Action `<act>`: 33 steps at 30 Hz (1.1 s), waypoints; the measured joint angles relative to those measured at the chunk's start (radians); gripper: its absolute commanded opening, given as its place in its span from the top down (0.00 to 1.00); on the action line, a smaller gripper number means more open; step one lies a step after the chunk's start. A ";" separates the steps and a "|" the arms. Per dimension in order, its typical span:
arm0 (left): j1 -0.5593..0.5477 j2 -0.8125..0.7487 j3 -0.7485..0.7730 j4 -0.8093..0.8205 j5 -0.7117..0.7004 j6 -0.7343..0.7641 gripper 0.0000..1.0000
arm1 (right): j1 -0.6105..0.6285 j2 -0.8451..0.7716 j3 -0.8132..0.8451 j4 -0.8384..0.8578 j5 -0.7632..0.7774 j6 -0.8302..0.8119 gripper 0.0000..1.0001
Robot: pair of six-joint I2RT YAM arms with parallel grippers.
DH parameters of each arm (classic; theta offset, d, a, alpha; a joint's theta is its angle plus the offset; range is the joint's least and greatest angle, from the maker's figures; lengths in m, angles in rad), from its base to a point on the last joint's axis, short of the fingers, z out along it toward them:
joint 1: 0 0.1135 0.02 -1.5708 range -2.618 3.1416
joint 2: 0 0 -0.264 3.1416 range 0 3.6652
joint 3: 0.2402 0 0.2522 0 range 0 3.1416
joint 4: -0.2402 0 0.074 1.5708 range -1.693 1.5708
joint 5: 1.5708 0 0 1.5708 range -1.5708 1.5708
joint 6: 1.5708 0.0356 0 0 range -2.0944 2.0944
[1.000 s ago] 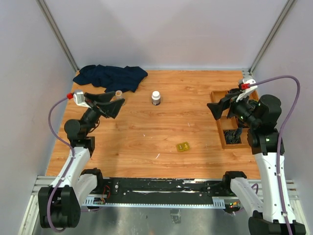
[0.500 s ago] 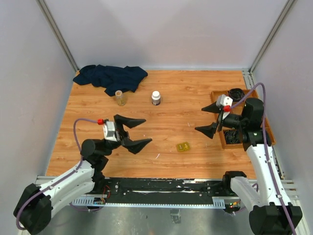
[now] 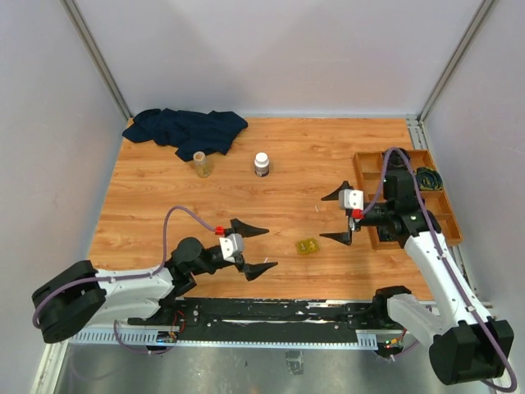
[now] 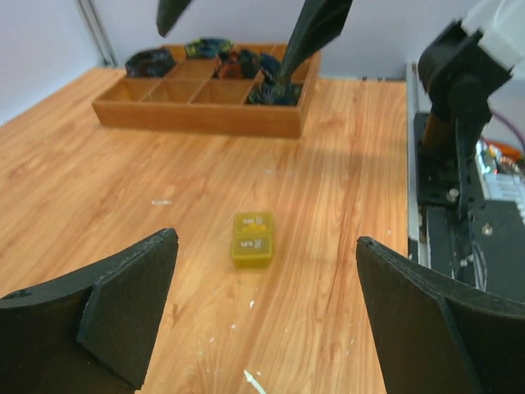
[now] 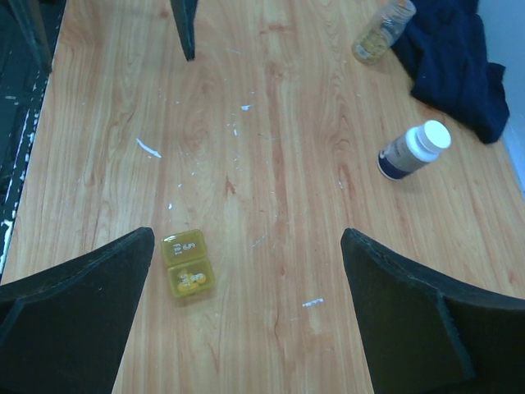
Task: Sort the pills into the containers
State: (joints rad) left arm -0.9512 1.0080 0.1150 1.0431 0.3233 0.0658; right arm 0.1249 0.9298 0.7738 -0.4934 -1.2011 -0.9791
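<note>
Wood-grain tabletop, with both my claws spread wide and holding nothing, and the yellow case (image 3: 308, 245) between them.

That case lies flat on the boards as two square halves side by side. It sits just ahead of my left claw (image 3: 269, 248), centred in the gap between its fingers, and ahead of my right claw (image 3: 322, 217), off toward one finger; neither touches it. The amber vial (image 3: 199, 163) stands well apart, far ahead of my right claw, just beside a dark blue cloth (image 3: 184, 129). A white-capped bottle (image 3: 262, 164) stands near the vial. The wooden tray (image 4: 205, 117) lies far ahead of my left claw, behind my right.
</note>
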 measured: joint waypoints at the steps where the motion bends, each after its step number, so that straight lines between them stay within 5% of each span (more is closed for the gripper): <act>1: -0.012 0.026 0.000 0.000 -0.009 0.019 0.06 | 0.025 0.009 0.000 -0.010 0.017 -0.027 0.01; 12: -0.059 0.450 -0.011 0.223 -0.055 0.121 0.08 | 0.254 0.173 -0.009 -0.057 0.225 -0.208 0.00; 19: -0.059 0.666 -0.040 0.459 -0.072 0.108 0.11 | 0.403 0.300 -0.035 -0.018 0.409 -0.217 0.13; 33: -0.060 0.684 -0.108 0.485 -0.130 0.058 0.16 | 0.505 0.481 -0.029 0.063 0.632 -0.121 0.30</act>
State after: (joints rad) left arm -1.0107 1.6917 0.0071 1.5280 0.1932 0.1242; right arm 0.6300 1.4113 0.7452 -0.4301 -0.5694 -1.0996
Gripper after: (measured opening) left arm 0.851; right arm 0.733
